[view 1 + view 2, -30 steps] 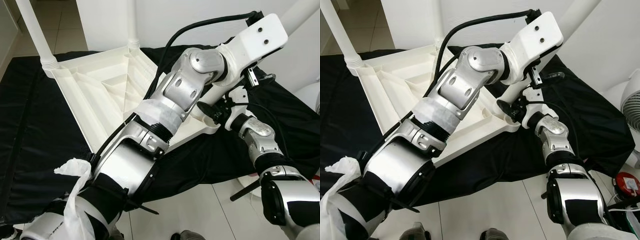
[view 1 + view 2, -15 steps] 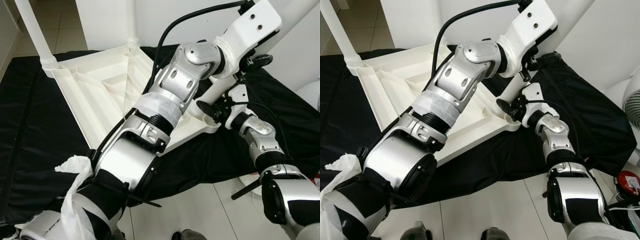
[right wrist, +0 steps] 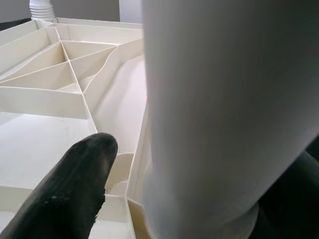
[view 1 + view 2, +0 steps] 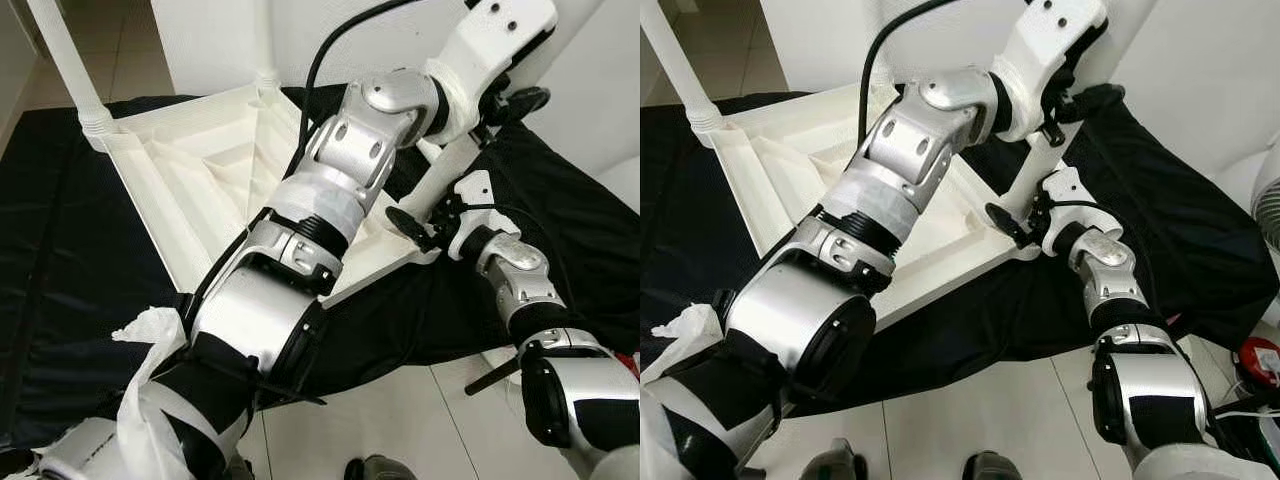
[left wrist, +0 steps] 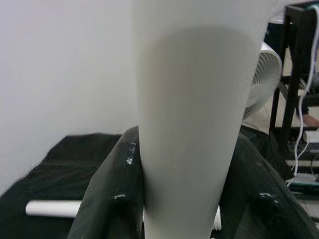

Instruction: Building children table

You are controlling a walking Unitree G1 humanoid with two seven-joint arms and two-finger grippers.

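- Two black fingers of the left gripper [image 5: 182,199] are pressed against opposite sides of a white tapered plastic table leg [image 5: 199,114], pinching it; in the left eye view this gripper sits at the upper right of the frame, high on the leg.
- Lower on the same leg, the right gripper [image 4: 425,222] sits at the leg's base, right of centre in the left eye view; one black fingertip [image 3: 65,191] lies beside the leg over the ribbed plastic, but I cannot tell whether the pair clamps the leg.
- That leg stands tilted in the corner socket of a white upturned plastic tabletop [image 4: 190,170] with a ribbed underside, at its corner nearest the right arm.
- Triangular ribbed compartments in the tabletop's underside hold nothing that can be made out.
- Another white round leg [image 4: 65,65] rises from the tabletop's corner at the upper left of the frame; a third [image 4: 266,40] stands at the top centre corner.
- Under the tabletop lies a black cloth sheet [image 4: 60,250] spread across the frame, over a pale tiled floor [image 4: 400,430].
- A white round rod [image 5: 52,207] lies on the black sheet in the left wrist view's lower left, and a white fan [image 5: 261,79] stands at its right.
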